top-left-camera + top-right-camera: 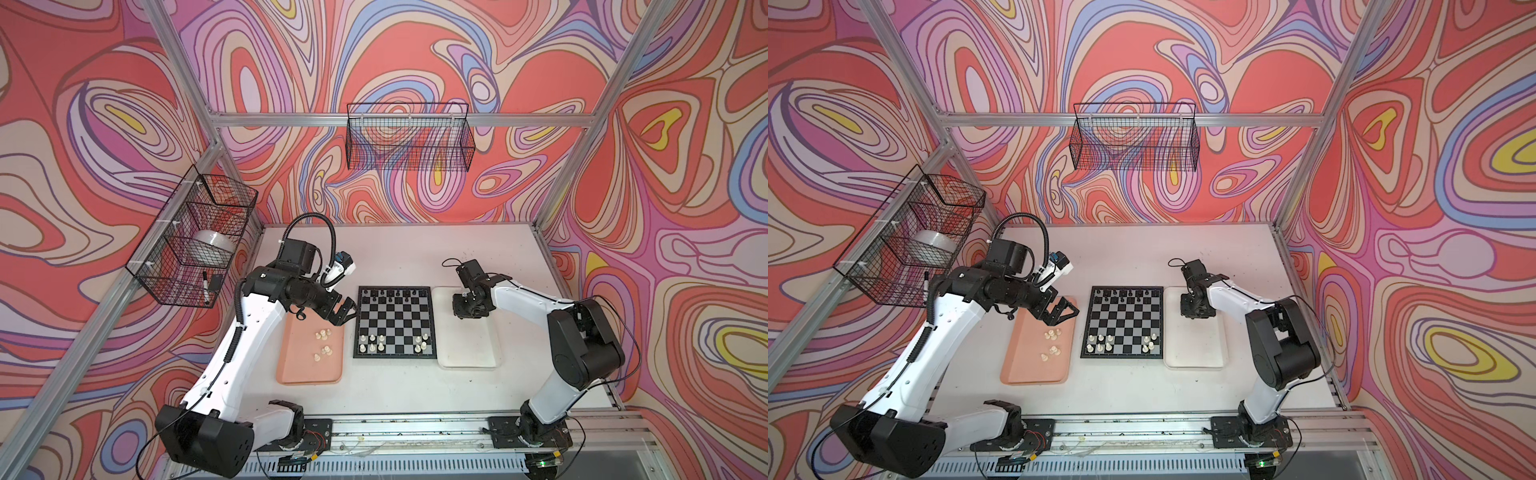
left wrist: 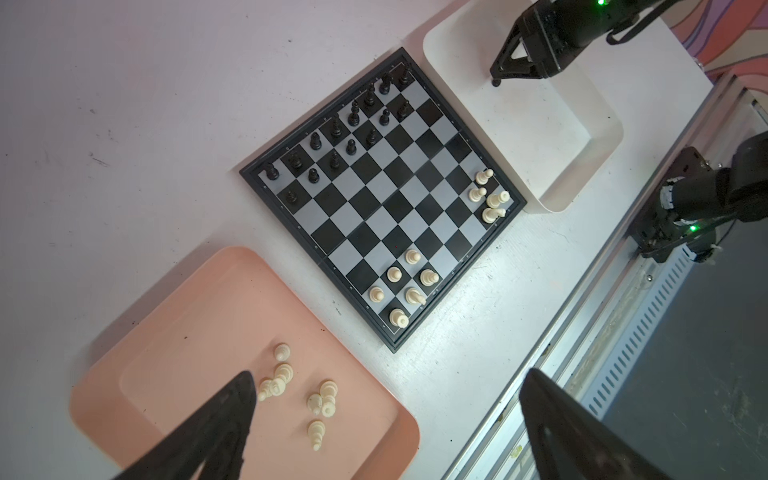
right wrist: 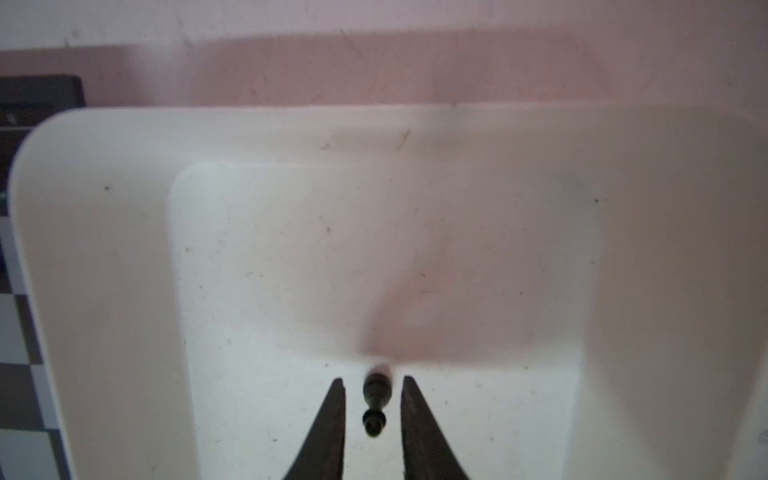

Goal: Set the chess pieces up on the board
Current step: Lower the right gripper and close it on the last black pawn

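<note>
The board (image 1: pixel 394 322) (image 2: pixel 386 199) lies mid-table. Several black chess pieces (image 1: pixel 390 296) fill its far rows, and cream-white ones (image 1: pixel 376 343) stand in its two near corners. More cream-white pieces (image 1: pixel 323 345) (image 2: pixel 299 390) lie loose on the pink tray (image 1: pixel 309 374). My left gripper (image 1: pixel 349 309) (image 2: pixel 390 373) hangs wide open over that tray's far end, holding nothing. My right gripper (image 1: pixel 467 311) (image 3: pixel 374 379) is low in the white tray (image 3: pixel 104 249). Its jaws stand narrowly apart around a black pawn (image 3: pixel 375 399), with a gap on each side.
The white tray (image 1: pixel 469 357) sits right of the board, the pink tray left of it. Wire baskets hang on the left wall (image 1: pixel 195 237) and the back wall (image 1: pixel 409 137). An aluminium rail (image 1: pixel 415 432) runs along the table's front edge.
</note>
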Robot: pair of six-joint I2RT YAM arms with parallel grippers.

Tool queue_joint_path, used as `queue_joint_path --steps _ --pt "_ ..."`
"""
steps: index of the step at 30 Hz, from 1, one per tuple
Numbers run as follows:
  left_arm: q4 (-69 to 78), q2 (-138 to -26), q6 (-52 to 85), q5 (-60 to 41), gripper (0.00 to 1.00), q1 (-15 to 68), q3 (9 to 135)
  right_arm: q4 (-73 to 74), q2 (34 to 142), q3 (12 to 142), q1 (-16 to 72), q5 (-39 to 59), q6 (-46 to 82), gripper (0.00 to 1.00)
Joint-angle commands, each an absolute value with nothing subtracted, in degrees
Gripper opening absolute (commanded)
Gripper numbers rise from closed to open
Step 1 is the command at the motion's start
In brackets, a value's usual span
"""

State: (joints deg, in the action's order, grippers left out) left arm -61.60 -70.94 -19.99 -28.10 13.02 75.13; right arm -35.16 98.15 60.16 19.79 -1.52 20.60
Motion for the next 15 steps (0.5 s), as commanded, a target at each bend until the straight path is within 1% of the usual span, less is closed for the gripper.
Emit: queue_joint_path --steps 1,8,15 --pt "-64.08 -69.96 -21.90 -29.44 1.00 13.18 74.62 -34.97 99.13 60.91 19.51 -1.76 20.17 0.23" --pt "-63.20 -70.24 -21.15 -28.18 1.00 13.27 74.71 -34.96 98.79 60.56 19.51 -2.01 20.00 0.22" --pt "-62.89 -70.27 -20.75 -28.05 1.00 13.45 74.58 -35.39 98.75 60.69 19.51 -1.85 19.78 0.16"
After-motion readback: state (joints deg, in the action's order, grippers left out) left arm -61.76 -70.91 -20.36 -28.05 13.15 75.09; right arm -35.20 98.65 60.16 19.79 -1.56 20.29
